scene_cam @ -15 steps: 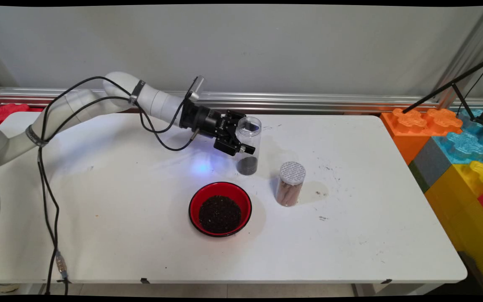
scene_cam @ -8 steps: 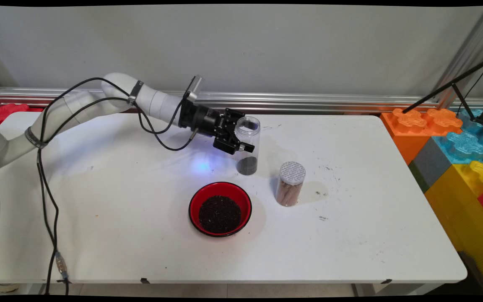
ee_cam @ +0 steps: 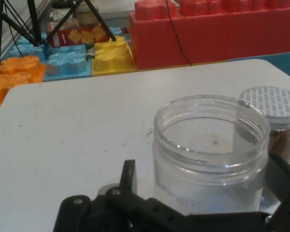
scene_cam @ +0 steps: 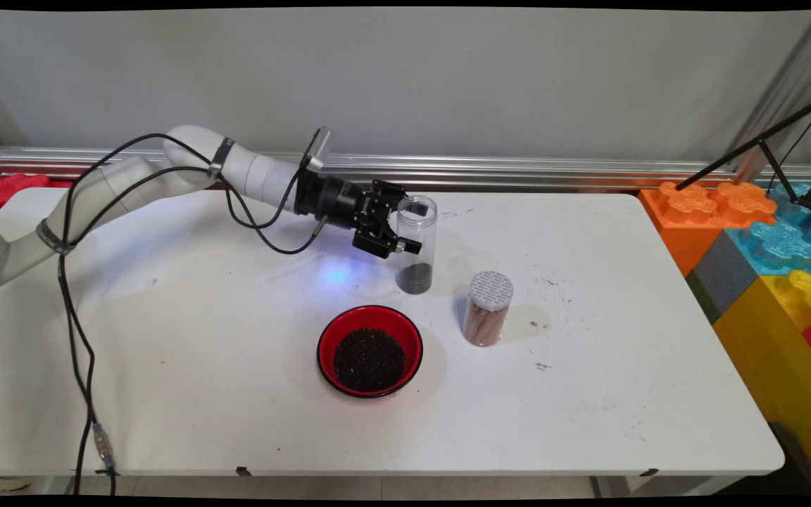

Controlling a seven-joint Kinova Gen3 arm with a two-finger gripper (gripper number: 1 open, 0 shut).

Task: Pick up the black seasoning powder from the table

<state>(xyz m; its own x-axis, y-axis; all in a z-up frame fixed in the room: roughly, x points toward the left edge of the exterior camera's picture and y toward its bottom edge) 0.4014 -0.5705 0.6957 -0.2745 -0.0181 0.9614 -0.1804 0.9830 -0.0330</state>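
- The clear plastic jar without a lid [scene_cam: 417, 243] stands upright on the white table [scene_cam: 588, 394], towards the far side, just behind the red round bowl filled with dark grains [scene_cam: 322, 336]. It does not touch the bowl.
- A shallow layer of the same dark grains lies at the bottom of the jar. The rest is empty, so I judge it light and easy to tip over.
- The wall looks thin, smooth and rather stiff. It is probably slippery, and a hard squeeze could bend it.
- The mouth is open, so any tilt lets the grains run out. The best place to hold seems to be the straight wall below the threaded neck, from two opposite sides.
- The black two-finger gripper [scene_cam: 404, 224] lies nearly horizontal at the height of the jar's upper half. It points to the picture's right and slightly downward.
- Its jaws are apart, one on each side of the jar. In the hand view there is a gap between the left finger [ee_cam: 129, 175] and the jar's wall, so nothing is clamped.
- The white arm reaches in from the left, low over the table, with black cables hanging under it.
- A second clear jar with a white perforated lid [scene_cam: 488, 310] and brown contents stands near, to the right of the bowl, apart from both.
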